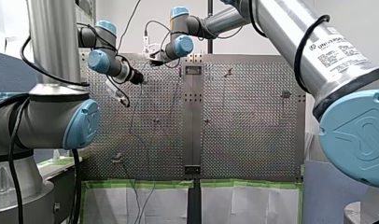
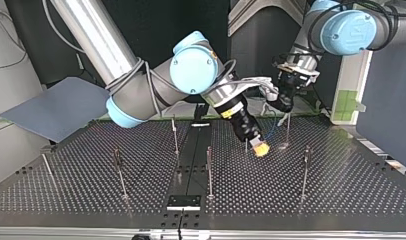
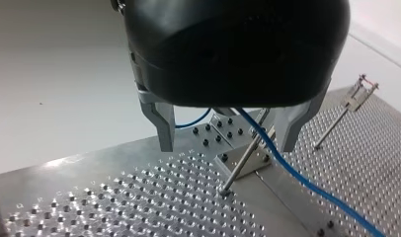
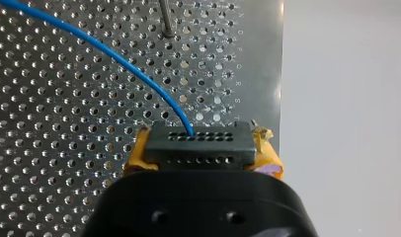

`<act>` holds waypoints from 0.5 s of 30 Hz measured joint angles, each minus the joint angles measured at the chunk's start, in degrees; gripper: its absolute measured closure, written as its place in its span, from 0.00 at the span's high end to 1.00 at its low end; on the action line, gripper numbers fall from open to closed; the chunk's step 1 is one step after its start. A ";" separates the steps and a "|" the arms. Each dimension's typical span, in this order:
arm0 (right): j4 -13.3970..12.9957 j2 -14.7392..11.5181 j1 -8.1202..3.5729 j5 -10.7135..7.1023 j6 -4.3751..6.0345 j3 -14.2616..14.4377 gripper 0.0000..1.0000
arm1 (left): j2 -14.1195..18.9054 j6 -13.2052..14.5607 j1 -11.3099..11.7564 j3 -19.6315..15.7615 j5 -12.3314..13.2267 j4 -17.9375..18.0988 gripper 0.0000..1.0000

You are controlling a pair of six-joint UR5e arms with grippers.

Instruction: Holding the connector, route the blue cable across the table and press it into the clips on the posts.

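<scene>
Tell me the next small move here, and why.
Probably close my left claw on the blue cable. Its fingers stand open with the cable running between them beside a post, while my right claw is shut on the connector, so a second grip would let it steer the cable to that post.

— How do we find the connector (image 4: 196, 143)?
— We see a small black block with rows of holes in its face, pinched between the yellow pads of our right gripper (image 4: 202, 148).
— And the blue cable (image 4: 114, 54)?
— It leaves one hole and curves away over the table (image 4: 50, 148). In the left wrist view it runs just beside a post (image 3: 240, 165).
— The posts?
— Thin metal rods, upright, well apart, small clips (image 3: 359, 94) on top.
</scene>
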 joint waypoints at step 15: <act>-0.01 0.03 -0.39 -1.35 0.17 0.00 0.00 | 1.15 -7.43 0.55 -0.01 -2.33 7.00 0.22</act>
